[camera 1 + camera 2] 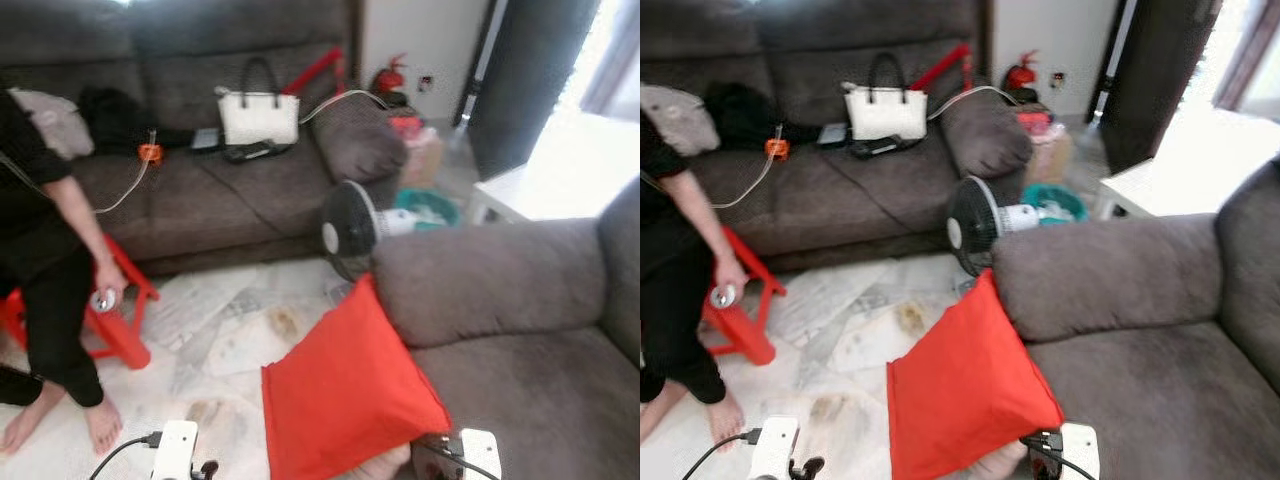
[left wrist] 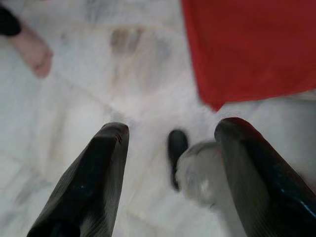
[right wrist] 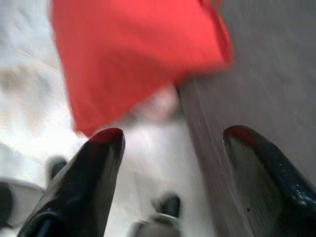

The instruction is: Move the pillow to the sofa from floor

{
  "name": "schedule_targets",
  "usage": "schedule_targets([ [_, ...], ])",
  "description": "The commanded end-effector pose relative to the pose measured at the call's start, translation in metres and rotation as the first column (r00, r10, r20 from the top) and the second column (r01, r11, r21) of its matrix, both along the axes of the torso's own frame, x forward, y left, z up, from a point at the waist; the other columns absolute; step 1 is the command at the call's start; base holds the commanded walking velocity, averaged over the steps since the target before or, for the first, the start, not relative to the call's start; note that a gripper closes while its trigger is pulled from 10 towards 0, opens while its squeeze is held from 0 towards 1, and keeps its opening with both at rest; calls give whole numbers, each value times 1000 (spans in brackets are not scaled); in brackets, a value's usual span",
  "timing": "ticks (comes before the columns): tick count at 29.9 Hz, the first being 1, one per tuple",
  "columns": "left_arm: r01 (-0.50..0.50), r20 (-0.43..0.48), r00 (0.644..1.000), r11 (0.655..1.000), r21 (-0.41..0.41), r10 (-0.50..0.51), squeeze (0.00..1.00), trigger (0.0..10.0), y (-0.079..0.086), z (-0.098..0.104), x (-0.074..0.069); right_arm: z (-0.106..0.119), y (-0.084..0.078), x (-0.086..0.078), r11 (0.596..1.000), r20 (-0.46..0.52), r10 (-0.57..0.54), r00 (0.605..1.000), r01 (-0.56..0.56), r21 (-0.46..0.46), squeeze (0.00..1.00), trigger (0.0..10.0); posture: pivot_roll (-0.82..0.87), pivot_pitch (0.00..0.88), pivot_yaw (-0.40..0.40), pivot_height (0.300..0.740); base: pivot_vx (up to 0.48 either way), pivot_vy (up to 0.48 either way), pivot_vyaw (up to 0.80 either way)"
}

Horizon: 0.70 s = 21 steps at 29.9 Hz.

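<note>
A red pillow stands on the marble floor, leaning against the front of the grey sofa on my right, just below its armrest. My left gripper hangs open above bare floor, with the pillow's corner a little ahead of it. My right gripper is open too, over the line where the pillow meets the sofa front. Nothing is between either pair of fingers. Both wrists show low in the left eye view, on either side of the pillow.
A person in black sits at the left on a red stool, bare feet on the floor. A black fan stands beside the armrest. A second sofa at the back carries a white handbag.
</note>
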State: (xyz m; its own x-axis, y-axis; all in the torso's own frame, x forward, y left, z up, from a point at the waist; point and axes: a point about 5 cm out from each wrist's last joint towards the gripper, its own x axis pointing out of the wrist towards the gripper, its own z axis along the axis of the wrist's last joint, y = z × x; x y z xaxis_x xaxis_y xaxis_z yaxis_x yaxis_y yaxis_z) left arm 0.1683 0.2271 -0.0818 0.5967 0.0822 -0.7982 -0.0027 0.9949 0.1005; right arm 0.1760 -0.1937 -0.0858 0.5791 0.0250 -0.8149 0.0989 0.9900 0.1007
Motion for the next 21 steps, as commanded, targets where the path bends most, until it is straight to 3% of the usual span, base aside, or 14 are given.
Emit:
schedule_targets([
  [1, 13, 12, 1000, 1000, -8, -13, 0, 10000, -5, 1, 6, -3, -5, -8, 1000, -24, -20, 1000, 20, -5, 0, 10000, 101, 0, -18, 740, 296, 0, 0],
  [6, 14, 12, 1000, 1000, -9, -14, 0, 10000, -5, 1, 6, -2, -6, -7, 1000, -16, 3, 1000, -3, -19, 0, 10000, 101, 0, -17, 740, 299, 0, 0],
  [11, 15, 13, 1000, 1000, -10, -15, 0, 10000, -5, 1, 6, -3, -5, -8, 1000, -19, -3, 1000, 3, -10, 0, 10000, 101, 0, -17, 740, 300, 0, 678],
  [18, 16, 12, 1000, 1000, -10, -16, 0, 10000, -5, 1, 6, -3, -5, -8, 1000, -19, 5, 1000, -5, -16, 0, 10000, 100, 0, -16, 740, 303, 0, 0],
  [21, 17, 11, 1000, 1000, 0, -17, 0, 10000, -5, 1, 6, -2, -6, -8, 1000, -20, 13, 1000, -13, -19, 0, 10000, 102, 0, -18, 740, 281, 0, 740],
])
